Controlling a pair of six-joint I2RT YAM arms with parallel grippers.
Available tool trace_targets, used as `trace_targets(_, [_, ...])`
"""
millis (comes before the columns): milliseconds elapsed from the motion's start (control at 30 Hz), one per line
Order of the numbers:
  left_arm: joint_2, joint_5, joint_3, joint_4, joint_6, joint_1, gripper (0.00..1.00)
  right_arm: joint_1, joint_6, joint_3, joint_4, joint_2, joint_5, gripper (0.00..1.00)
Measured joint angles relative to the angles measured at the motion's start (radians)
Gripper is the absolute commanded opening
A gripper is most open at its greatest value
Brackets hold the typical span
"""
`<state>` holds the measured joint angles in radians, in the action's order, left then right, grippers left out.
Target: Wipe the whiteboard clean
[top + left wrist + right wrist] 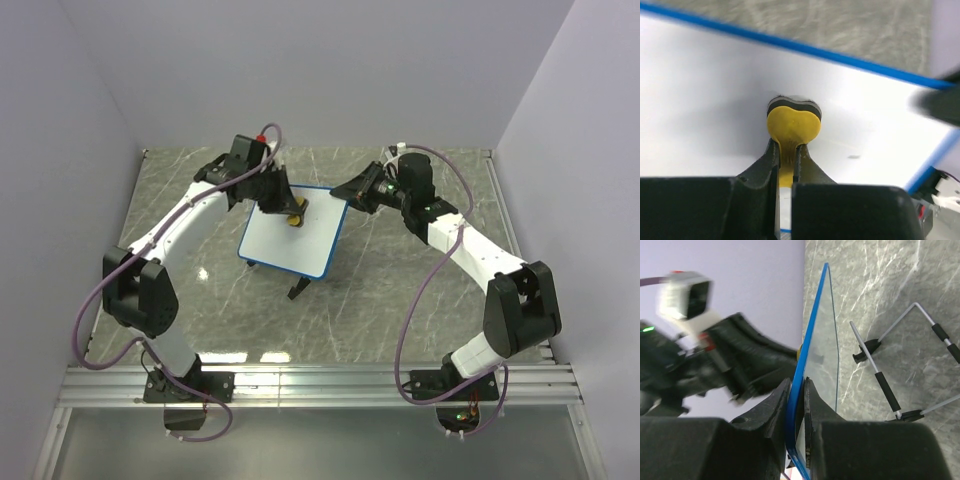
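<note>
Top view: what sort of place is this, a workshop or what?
Likely a robot lab test cell: a left arm and right arm fixed at a marble-patterned table, plain walls enclosing it, a small whiteboard.

The top view looks down from high behind the left arm (pixel 190 230) and right arm (pixel 480 260), facing the far wall. It is distant enough to take in the whole table (pixel 400 300), with the board (pixel 290 240) at frame centre.

The left wrist view looks along the left end effector (pixel 786 150) at lower centre. It sits very near the board's white face, which fills most of the frame.

The right wrist view looks along the right end effector (pixel 796 390) and meets the board edge-on at centre, with the table at right.

All three views share the board. The right wrist view also catches the left arm, blurred, at left.
</note>
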<state>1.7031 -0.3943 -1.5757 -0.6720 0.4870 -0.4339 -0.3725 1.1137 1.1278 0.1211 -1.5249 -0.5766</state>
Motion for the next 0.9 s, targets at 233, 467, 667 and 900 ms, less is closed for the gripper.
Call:
trace_targets(233, [-0.018,0.046,0.156,0.008,-0.021,0.105,0.00,-0.003,0.000,0.000,-0.003,-0.003,0.000,0.00])
trace_targets(467, [-0.014,0.055,0.151,-0.003,-0.034,0.126,0.00,-0.005,0.001,0.003,0.008,-0.003,-0.001,0.00])
trace_targets(667, [0.005,0.075,0.070,-0.052,-0.037,0.075,0.00,-0.004,0.000,0.004,0.041,-0.003,0.004,0.00])
trace_targets(900, [0.024,0.074,-0.070,-0.082,-0.011,-0.128,0.00,0.013,-0.005,0.011,0.034,-0.016,0.028,0.00])
